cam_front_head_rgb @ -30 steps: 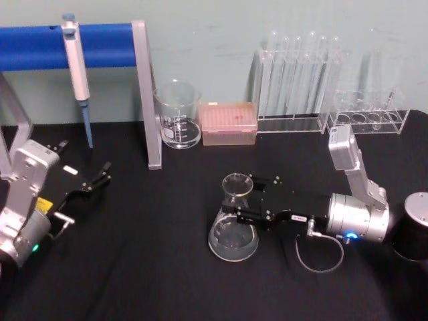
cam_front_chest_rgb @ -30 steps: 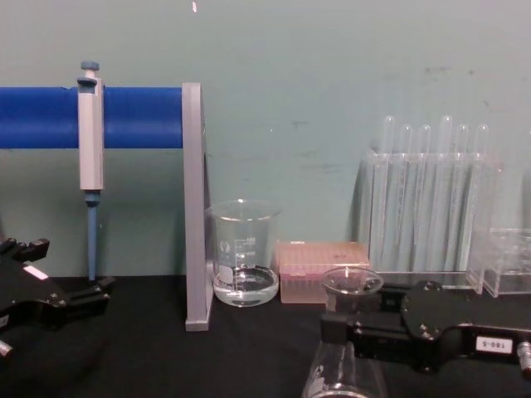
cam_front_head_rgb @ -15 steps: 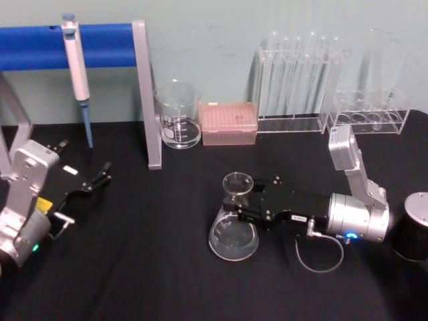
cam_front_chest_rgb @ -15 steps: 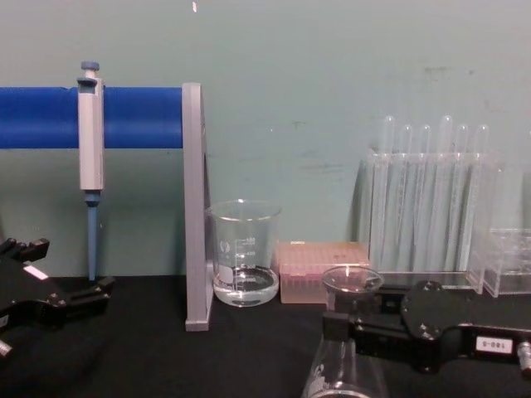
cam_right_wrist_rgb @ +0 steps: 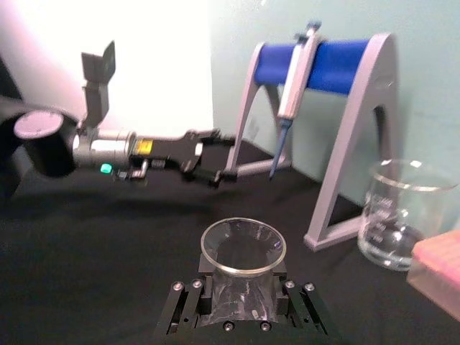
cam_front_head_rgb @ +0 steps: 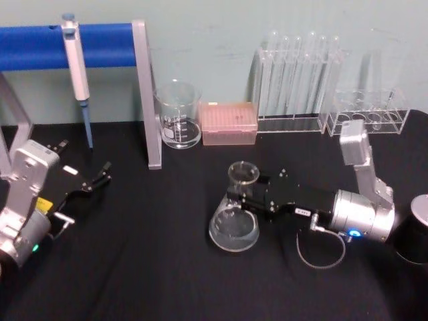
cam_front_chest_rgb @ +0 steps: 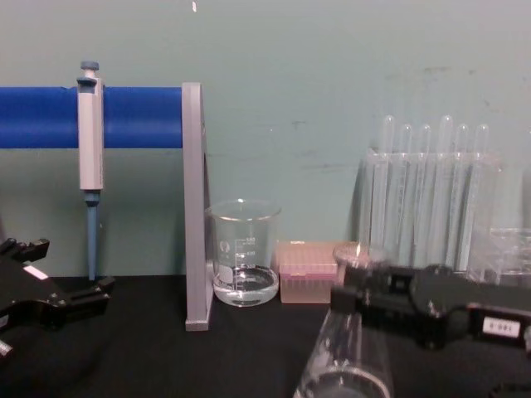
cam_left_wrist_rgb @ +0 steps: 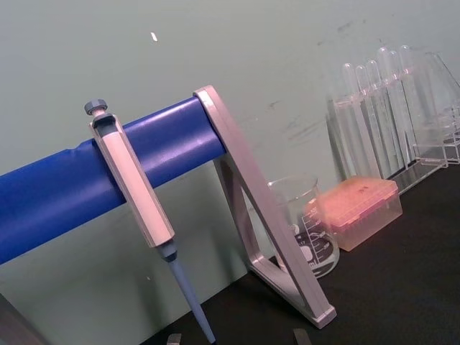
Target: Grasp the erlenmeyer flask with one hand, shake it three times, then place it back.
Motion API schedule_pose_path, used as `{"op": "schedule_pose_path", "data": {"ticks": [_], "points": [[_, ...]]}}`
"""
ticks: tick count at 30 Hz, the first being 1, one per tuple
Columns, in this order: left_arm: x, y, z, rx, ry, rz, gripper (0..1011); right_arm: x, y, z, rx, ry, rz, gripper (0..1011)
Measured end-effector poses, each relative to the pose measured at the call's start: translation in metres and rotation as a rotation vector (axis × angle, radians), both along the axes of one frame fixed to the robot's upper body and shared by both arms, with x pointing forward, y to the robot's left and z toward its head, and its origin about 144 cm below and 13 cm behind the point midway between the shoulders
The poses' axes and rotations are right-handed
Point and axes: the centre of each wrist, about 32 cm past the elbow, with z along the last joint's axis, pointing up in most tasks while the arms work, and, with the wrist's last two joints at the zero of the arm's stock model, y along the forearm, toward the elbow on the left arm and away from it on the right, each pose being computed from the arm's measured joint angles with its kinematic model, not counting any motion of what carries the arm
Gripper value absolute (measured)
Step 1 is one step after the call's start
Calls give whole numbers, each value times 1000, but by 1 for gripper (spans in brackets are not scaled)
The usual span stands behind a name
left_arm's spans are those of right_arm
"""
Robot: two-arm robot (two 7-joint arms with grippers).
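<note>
desk: black cloth-covered desk [cam_front_head_rgb: 134, 267]; broad bare stretch in front of and left of the flask, the best room for a shake.
stand: blue-barred pipette stand with grey legs [cam_front_head_rgb: 40, 45], at the back left, well apart.
rack: clear rack of thin test tubes [cam_front_head_rgb: 294, 80], along the back wall, fragile, so swings toward the rear look risky.
right end effector: black right end effector [cam_front_head_rgb: 242, 194], clenched on the flask's narrow neck just under the flared rim, which likely keeps the glass from slipping down.
flask: clear glass conical erlenmeyer flask [cam_front_head_rgb: 234, 227], mid-desk, tilted; whether its base is off the cloth is unclear.
beaker: straight-walled glass beaker [cam_front_head_rgb: 178, 115], behind the flask, apart.
left end effector: black left end effector [cam_front_head_rgb: 100, 175], parked at the desk's left.
</note>
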Motion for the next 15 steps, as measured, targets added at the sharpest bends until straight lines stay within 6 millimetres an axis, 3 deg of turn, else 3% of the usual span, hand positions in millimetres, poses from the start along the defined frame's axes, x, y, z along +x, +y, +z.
{"op": "schedule_pose_path", "data": {"ticks": [15], "points": [[0, 0, 0, 0, 0, 0, 1001, -26, 2, 35, 122, -76, -243, 453]]}}
